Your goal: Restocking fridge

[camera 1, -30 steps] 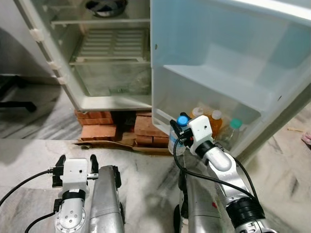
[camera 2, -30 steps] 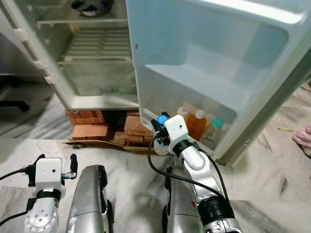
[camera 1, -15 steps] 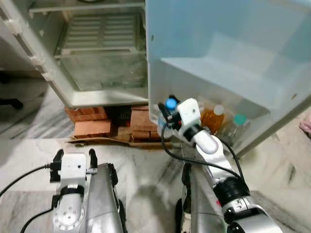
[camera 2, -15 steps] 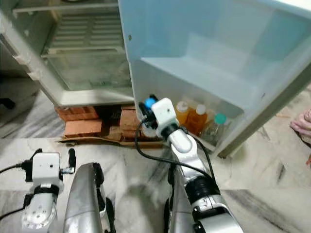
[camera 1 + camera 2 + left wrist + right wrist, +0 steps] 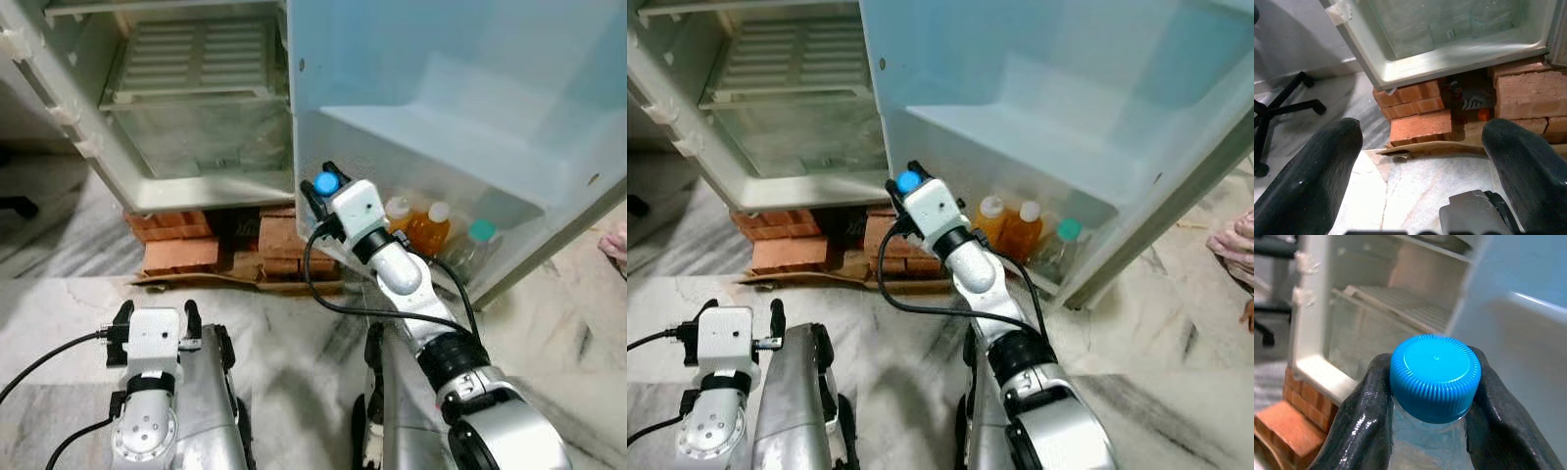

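- Blue-capped, the clear bottle [image 5: 1434, 382] is sitting pinched at the neck between the right hand's [image 5: 323, 191] two black fingers [image 5: 1364, 411], a grip that is leaving the body hanging free below.
- The right hand is holding it up by the hinge edge of the open fridge door [image 5: 470, 117], level with the bottom door shelf [image 5: 451, 211], probably so it can go in upright.
- Two orange-filled bottles [image 5: 416, 227] and a green-capped one [image 5: 473, 245] are already standing in that shelf, leaving room at the hinge end.
- The left hand [image 5: 1425, 166] is hanging low over the marble floor [image 5: 294, 333] with its fingers spread wide and gripping nothing, facing the bricks [image 5: 1422, 125] propping the fridge.
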